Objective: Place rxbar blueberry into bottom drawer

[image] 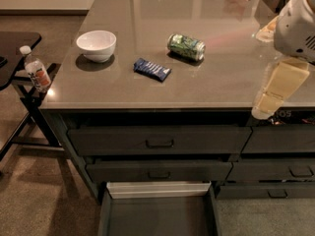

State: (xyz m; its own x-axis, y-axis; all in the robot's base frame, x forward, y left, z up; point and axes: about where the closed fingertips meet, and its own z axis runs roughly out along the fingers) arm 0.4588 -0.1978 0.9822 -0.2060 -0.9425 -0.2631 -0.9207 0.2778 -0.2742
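The rxbar blueberry (152,69), a flat dark blue bar with white lettering, lies on the grey countertop (147,90) left of centre, between a white bowl and a green can. The bottom drawer (157,215) of the left stack is pulled open below the two handled drawers, and its white inner back rim shows. My gripper (266,109), cream-coloured on a white arm, hangs at the right edge of the view over the counter's front right part. It is well to the right of the bar and touches nothing.
A white bowl (96,44) stands left of the bar and a green can (186,47) lies on its side to the right. A water bottle (36,70) stands on a black side table on the left. More closed drawers (275,173) are on the right.
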